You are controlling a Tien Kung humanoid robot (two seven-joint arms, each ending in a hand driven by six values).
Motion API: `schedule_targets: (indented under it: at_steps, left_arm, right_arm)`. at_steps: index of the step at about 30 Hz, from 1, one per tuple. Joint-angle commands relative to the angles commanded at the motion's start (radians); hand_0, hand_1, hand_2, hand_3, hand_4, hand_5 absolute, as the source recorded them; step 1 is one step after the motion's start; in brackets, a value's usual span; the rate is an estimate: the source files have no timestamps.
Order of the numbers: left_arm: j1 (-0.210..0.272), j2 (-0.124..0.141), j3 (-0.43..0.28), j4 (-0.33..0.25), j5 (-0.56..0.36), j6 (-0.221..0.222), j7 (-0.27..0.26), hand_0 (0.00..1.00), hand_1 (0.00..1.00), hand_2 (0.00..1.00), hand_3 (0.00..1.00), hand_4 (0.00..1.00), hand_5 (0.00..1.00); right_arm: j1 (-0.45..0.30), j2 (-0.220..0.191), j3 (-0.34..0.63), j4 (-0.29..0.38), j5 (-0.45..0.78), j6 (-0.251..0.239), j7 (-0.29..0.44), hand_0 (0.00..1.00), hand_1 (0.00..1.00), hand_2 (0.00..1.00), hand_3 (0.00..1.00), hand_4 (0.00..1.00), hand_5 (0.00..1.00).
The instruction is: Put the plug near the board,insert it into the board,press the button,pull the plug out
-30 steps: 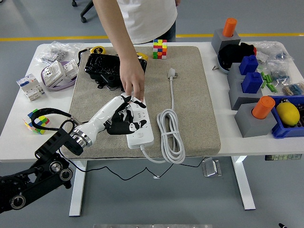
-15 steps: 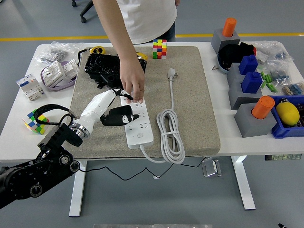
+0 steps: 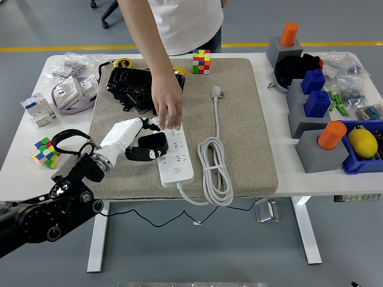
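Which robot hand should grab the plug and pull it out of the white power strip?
Probably the left hand. It is right beside the power strip, fingers curled by the black plug at the strip's left edge. The right hand is out of view. A person's hand presses the strip's far end.

— Any words, brand marks or numbers you can read here?

— None. The white plastic power strip [image 3: 174,156] on the beige mat has sockets and a round button, but no lettering I can make out.

— What about the small white boxes [image 3: 38,110] at the table's left edge?

— They carry some printing, far too small and blurred to read.

— And the clear plastic bags [image 3: 353,89] on the right?

— The same: no legible label. The grey blocks with orange and blue pegs [image 3: 317,146] show no signs or numerals either.
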Motion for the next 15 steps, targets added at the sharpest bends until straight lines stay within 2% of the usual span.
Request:
schedule_targets:
  at_steps: [1, 2, 7, 8, 13, 14, 15]
  left_arm:
    - [-0.002, -0.002, 0.003, 0.004, -0.003, 0.001, 0.003, 0.686, 0.689, 0.651, 0.642, 0.934, 0.306]
    - [-0.006, -0.006, 0.008, 0.013, -0.002, 0.0, 0.011, 0.574, 0.616, 0.575, 0.624, 0.899, 0.307]
    - [-0.016, -0.012, 0.023, 0.031, -0.017, -0.005, 0.02, 0.574, 0.616, 0.575, 0.624, 0.899, 0.307]
    - [-0.016, -0.013, 0.024, 0.032, -0.015, -0.005, 0.021, 0.442, 0.514, 0.514, 0.567, 0.761, 0.253]
    - [-0.02, -0.013, 0.03, 0.033, -0.017, 0.004, 0.012, 0.442, 0.514, 0.514, 0.567, 0.761, 0.253]
    - [-0.021, -0.013, 0.032, 0.033, -0.018, 0.006, 0.01, 0.354, 0.401, 0.404, 0.521, 0.655, 0.181]
    - [-0.022, -0.014, 0.035, 0.032, -0.014, 0.009, 0.011, 0.354, 0.401, 0.404, 0.521, 0.655, 0.181]
  right_arm:
    - [0.0, 0.0, 0.0, 0.0, 0.0, 0.0, 0.0, 0.601, 0.647, 0.668, 0.56, 0.953, 0.506]
    - [0.0, 0.0, -0.001, 0.001, 0.0, 0.0, 0.0, 0.601, 0.644, 0.667, 0.56, 0.953, 0.506]
    - [0.001, -0.001, -0.001, 0.002, 0.0, -0.001, 0.0, 0.601, 0.644, 0.667, 0.56, 0.953, 0.506]
    - [0.0, -0.001, -0.001, 0.001, 0.0, -0.001, 0.0, 0.601, 0.645, 0.668, 0.56, 0.953, 0.507]
    - [0.0, -0.001, -0.001, 0.0, 0.0, 0.0, 0.0, 0.601, 0.645, 0.668, 0.56, 0.953, 0.507]
    - [-0.001, -0.001, -0.001, 0.0, 0.0, 0.0, 0.0, 0.6, 0.645, 0.667, 0.559, 0.953, 0.507]
    - [-0.001, -0.001, 0.0, 0.0, 0.0, 0.0, 0.0, 0.6, 0.645, 0.667, 0.559, 0.953, 0.507]
